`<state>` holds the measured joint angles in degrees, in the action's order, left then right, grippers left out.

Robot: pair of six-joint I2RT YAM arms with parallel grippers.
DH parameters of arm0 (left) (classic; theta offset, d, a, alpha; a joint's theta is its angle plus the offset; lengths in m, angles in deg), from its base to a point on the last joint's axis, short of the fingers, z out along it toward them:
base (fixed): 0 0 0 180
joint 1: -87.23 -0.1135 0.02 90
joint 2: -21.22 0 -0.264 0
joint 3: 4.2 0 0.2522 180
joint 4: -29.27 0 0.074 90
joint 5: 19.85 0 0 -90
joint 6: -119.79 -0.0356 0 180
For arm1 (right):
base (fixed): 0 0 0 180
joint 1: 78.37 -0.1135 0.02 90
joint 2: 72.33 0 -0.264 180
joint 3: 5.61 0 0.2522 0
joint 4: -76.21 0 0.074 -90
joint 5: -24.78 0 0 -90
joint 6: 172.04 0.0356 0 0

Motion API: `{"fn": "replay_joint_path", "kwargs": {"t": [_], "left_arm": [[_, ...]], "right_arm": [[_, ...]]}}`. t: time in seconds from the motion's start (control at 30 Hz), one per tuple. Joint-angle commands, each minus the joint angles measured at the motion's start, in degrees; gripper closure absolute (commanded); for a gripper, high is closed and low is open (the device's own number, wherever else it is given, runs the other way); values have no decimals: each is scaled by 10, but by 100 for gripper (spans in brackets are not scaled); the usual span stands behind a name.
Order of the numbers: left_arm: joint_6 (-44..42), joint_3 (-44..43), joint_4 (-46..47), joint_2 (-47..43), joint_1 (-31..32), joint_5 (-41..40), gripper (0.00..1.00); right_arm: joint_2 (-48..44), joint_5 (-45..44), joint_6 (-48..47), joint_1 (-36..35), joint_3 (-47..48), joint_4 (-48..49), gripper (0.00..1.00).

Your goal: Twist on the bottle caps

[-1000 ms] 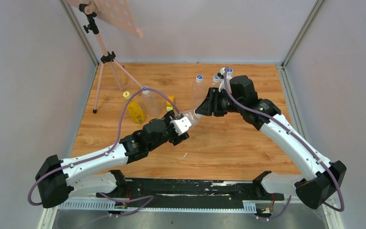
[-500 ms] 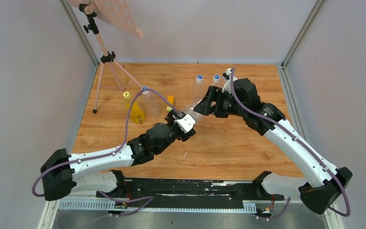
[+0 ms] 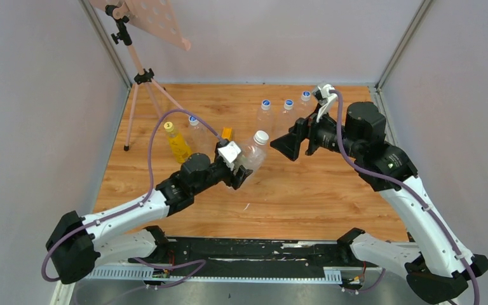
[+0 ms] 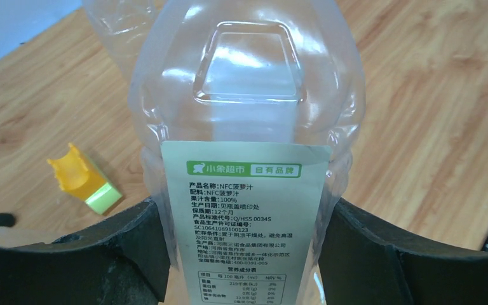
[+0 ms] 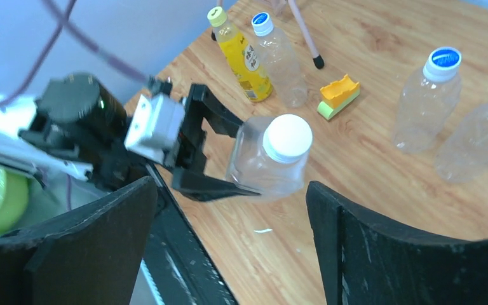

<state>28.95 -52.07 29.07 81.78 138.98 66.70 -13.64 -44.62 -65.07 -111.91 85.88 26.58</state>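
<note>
My left gripper (image 3: 244, 162) is shut on the wider clear bottle (image 3: 251, 152), held tilted above the table. In the left wrist view its labelled body (image 4: 248, 95) fills the gap between the jaws. A white cap (image 3: 262, 135) sits on its neck, also seen in the right wrist view (image 5: 286, 136). My right gripper (image 3: 287, 147) stands open just right of that cap, touching nothing. The slim yellow bottle (image 3: 178, 144) with a yellow cap (image 3: 168, 126) and the slim clear bottle (image 3: 196, 132) with a blue cap (image 3: 192, 119) stand at the left.
A small orange-and-green block (image 3: 227, 133) lies beside the slim bottles. Three more capped clear bottles (image 3: 265, 114) stand in a row at the back. A tripod (image 3: 141, 76) stands at the back left corner.
My right gripper has opened, let go of the white cap and drawn back to the right. The left arm has kept the bottle nearly in place.
</note>
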Motion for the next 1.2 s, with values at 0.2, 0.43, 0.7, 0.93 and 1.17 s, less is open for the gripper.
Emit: {"fn": "replay_joint_path", "kwargs": {"t": [0.2,0.43,0.7,0.93,1.17], "left_arm": [[20,-67,-34,-44,-86,393,100],[9,-101,-56,-29,-86,465,100],[-9,-117,-66,-20,-87,482,100],[-8,-121,-64,-19,-86,481,100],[-10,-124,-69,-22,-87,475,100]], "right_arm": [[-24,318,-297,86,-32,41,18],[-5,405,-355,88,-37,56,22],[20,458,-355,89,-23,56,27],[36,476,-345,89,-17,56,35],[49,479,-330,89,-14,55,45]]}}
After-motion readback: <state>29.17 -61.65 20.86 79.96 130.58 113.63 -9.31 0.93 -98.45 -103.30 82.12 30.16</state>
